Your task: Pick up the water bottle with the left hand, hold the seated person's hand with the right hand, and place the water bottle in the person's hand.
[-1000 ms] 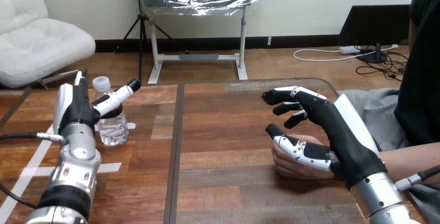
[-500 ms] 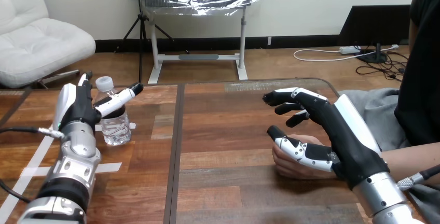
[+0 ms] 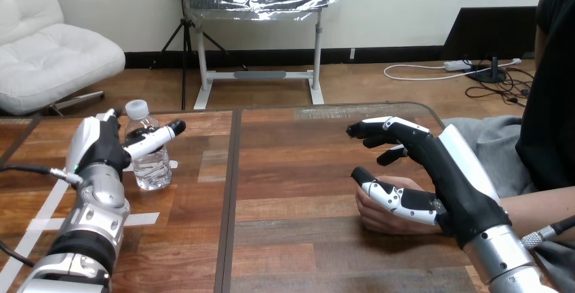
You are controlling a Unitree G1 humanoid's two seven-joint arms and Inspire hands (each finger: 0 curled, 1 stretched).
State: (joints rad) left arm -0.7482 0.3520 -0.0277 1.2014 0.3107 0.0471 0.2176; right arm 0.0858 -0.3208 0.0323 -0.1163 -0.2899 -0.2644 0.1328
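Observation:
A small clear water bottle (image 3: 152,167) with a white cap stands upright on the left part of the wooden table (image 3: 298,164). My left hand (image 3: 100,148) is at the bottle's left side, open. Its thumb (image 3: 154,138) reaches straight across the front of the bottle's shoulder, and a fingertip shows behind the bottle. At the right, the person's hand (image 3: 377,216) rests on the table as a loose fist. My right hand (image 3: 447,178) is over it, open, with its fingers stretched forward above the table. Its thumb (image 3: 389,194) lies on top of the person's hand.
White tape strips (image 3: 42,223) mark the table near my left arm. A dark seam (image 3: 228,205) runs down the table between the two halves. The person's forearm (image 3: 542,206) comes in from the right edge behind my right wrist.
My left hand has sunk a little lower beside the bottle, and its thumb now lies lower across it. The right hand and the person's hand have hardly moved.

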